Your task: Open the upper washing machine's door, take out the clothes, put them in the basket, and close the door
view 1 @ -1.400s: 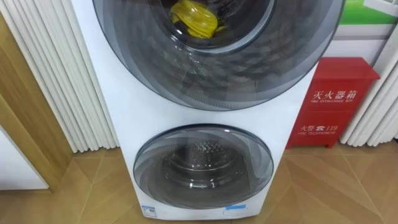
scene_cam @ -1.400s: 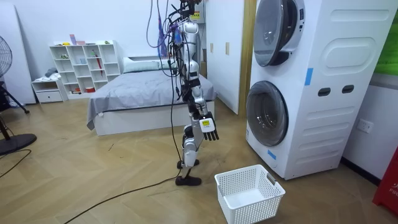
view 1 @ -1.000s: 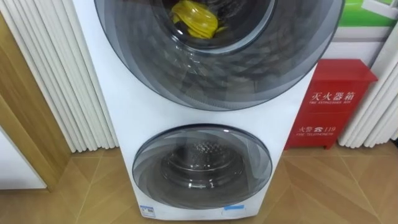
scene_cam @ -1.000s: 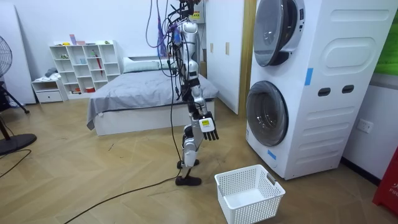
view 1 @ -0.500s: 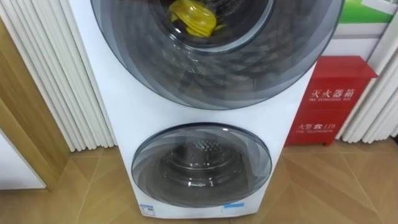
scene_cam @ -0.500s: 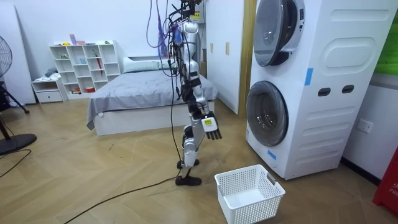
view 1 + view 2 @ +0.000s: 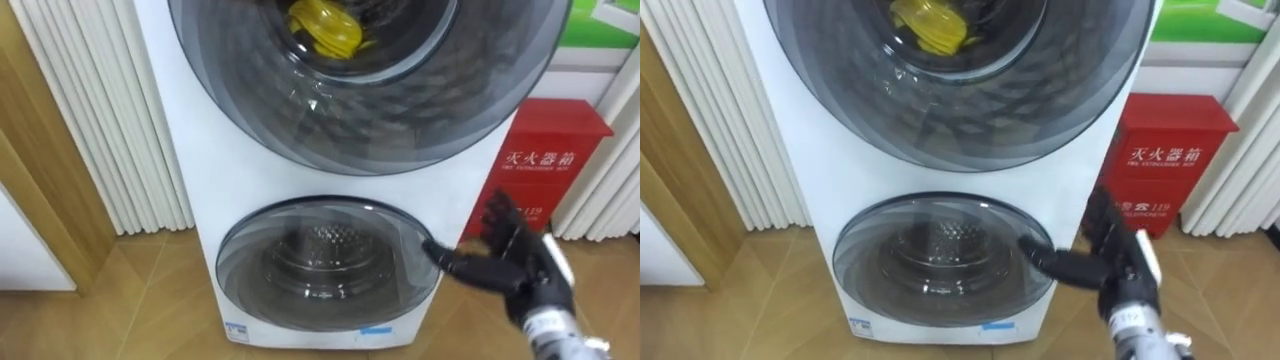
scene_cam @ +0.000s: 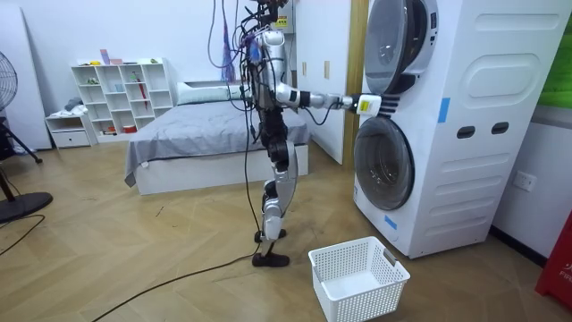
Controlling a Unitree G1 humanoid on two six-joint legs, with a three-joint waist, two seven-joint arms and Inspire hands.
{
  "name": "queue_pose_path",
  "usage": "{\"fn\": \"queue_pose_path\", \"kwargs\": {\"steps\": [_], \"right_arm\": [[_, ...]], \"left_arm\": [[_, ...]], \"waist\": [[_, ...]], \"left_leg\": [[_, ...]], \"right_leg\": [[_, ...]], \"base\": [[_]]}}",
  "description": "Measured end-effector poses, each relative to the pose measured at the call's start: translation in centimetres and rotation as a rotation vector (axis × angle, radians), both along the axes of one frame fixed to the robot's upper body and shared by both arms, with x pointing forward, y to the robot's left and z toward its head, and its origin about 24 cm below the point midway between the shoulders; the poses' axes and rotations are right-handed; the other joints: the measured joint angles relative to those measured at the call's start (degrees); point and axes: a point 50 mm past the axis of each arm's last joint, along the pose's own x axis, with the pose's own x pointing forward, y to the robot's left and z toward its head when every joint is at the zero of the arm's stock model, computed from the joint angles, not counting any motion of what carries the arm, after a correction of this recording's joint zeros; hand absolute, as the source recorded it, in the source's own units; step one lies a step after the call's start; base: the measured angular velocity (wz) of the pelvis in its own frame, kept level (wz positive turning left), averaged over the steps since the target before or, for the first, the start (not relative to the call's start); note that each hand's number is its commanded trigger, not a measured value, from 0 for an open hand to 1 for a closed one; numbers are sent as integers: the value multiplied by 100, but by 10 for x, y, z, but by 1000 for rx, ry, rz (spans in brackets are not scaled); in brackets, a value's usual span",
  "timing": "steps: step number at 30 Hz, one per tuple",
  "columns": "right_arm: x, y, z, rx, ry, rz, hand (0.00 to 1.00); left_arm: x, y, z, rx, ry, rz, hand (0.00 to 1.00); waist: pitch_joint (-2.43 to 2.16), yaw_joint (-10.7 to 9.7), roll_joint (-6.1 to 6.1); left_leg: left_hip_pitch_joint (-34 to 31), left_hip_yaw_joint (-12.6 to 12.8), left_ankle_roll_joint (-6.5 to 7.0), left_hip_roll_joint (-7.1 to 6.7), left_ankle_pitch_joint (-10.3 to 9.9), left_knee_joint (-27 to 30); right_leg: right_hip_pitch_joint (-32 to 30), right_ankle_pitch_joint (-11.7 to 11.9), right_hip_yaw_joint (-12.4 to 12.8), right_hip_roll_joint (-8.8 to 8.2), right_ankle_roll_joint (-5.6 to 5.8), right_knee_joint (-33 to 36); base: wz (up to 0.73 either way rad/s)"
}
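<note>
We catch the robot standing before the stacked washing machine [image 7: 185, 170] at the reach-for-the-door stage. Its right hand [image 7: 518, 268] hovers empty, fingers spread wide. The thumb aims at the rim of the lower door [image 7: 395, 232] near four o'clock, apparently short of touching. The clothes [image 7: 325, 25], a yellow bundle, sit in the upper drum [image 7: 390, 30] at twelve o'clock of the eye view, behind an upper door [image 7: 420, 115] that looks ajar. The lower drum [image 7: 325, 252] appears bare. We judge the next move calls for raising the hand to the upper door and swinging it open before any grasp. A white basket [image 8: 362, 302] waits empty on the floor [image 8: 179, 259], at the machine's seven o'clock in the room view.
</note>
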Motion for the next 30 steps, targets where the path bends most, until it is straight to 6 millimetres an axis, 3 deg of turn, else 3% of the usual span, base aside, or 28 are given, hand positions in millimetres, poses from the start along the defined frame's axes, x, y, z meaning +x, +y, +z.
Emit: {"fn": "queue_pose_path", "kwargs": {"steps": [10,20,24,30], "right_arm": [[29,2,63,-92,-226,5,0],[33,-2,74,-98,-262,-76,0],[36,-6,82,-105,-278,-103,0],[45,-14,98,-97,-307,-144,0]], "left_arm": [[1,4,1,17,23,-43,0],[10,7,3,34,12,-86,0],[18,8,5,46,-11,-114,0],[15,10,5,55,39,-171,0]], "waist": [[-11,37,-8],[21,120,-124],[17,174,-174],[3,215,-230]], "left_leg": [[75,-95,-6,10,7,-43],[96,-149,-10,1,9,-72],[82,-156,-10,1,9,-78],[80,-296,-10,-4,9,-81]], "right_leg": [[39,0,9,14,0,-8],[86,0,-11,22,0,-8],[68,0,-56,21,0,-8],[73,0,-162,26,0,-7]], "base": [[4],[2],[0],[3]]}}
